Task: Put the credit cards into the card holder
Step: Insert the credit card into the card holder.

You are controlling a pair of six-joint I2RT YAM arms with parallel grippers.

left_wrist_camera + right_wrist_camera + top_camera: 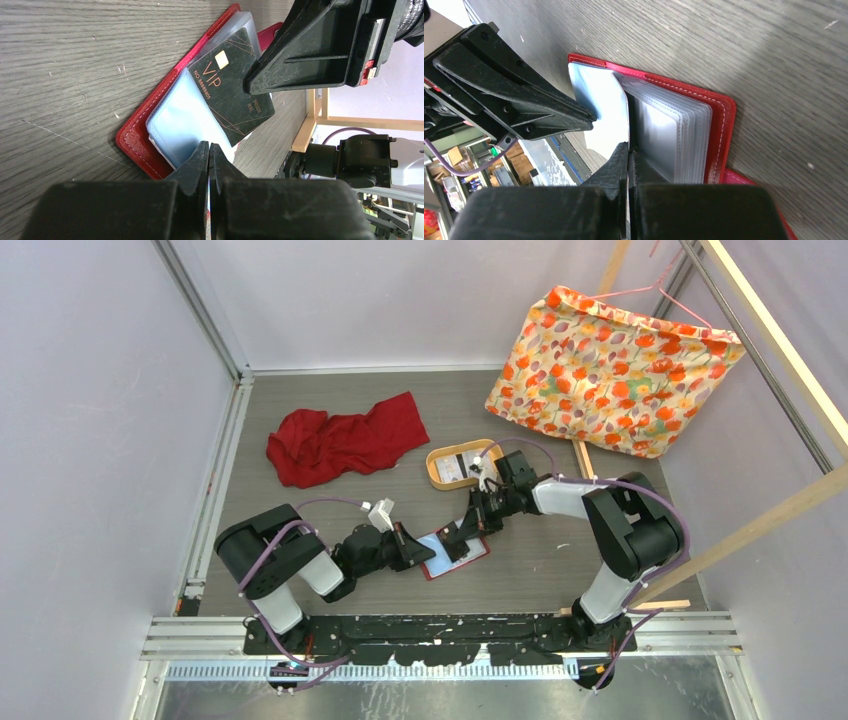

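The red card holder point(476, 559) lies open on the table, its clear pockets fanned out point(674, 130). My left gripper point(209, 150) is shut on the edge of one pale pocket sleeve point(175, 120) and lifts it; its fingers also show in the right wrist view point(549, 107). My right gripper point(628, 150) is shut on a black credit card marked VIP point(232, 85), seen edge-on in its own view point(628, 115). The card lies against the lifted sleeve. I cannot tell whether its end is inside the pocket. Both grippers meet over the holder point(440, 548).
An oval tan tray point(437, 472) behind the holder has more pale cards point(458, 467) in it. A crumpled red cloth point(345, 440) lies at the back left. A floral bag point(610, 365) hangs at the back right by a wooden frame point(770, 525).
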